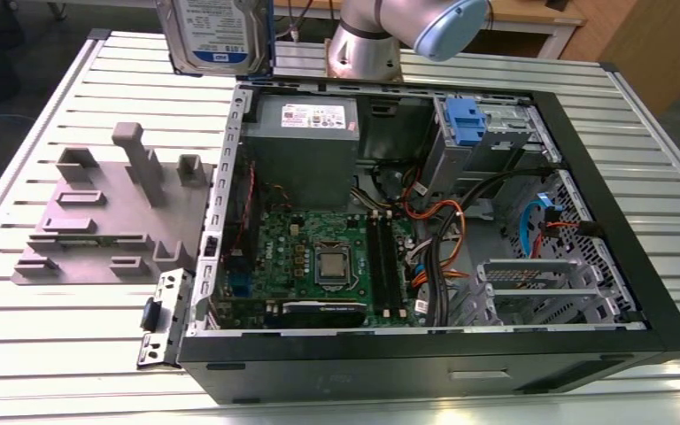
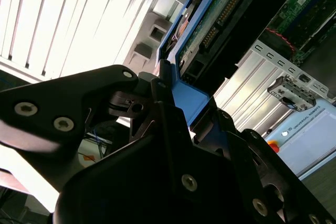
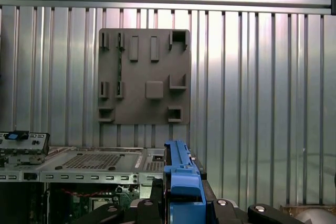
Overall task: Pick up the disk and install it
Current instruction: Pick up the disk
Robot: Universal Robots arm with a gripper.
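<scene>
Disk [image 1: 216, 35]: held upright, aloft past the case's [image 1: 435, 372] far edge, toward the exterior view's left. Gripper [image 2: 176, 95] clamped on its blue carrier [image 3: 181, 182]. Judged rigid, weighty, shock-sensitive; carrier edges suit gripping.

— The arm [image 1: 367, 44]?
— Stood at the top edge of the exterior view, slightly to the exterior view's right of centre. Rose as a silver tube, topped by a joint with a blue cap [image 1: 452, 25], cut off by the frame's upper edge.
— The gripper [image 2: 186, 100]?
— Appeared black in both wrist views. Clamped tight on the disk [image 2: 218, 11], gripped by its blue carrier. Pressed one finger against each face of that carrier, fingers [image 3: 149, 207] flanking it in the first wrist view.
— And its body?
— Loomed large and dark in the second wrist view, built of bolted plates [image 2: 58, 114] with silver screw heads. Ran diagonally across that picture.
</scene>
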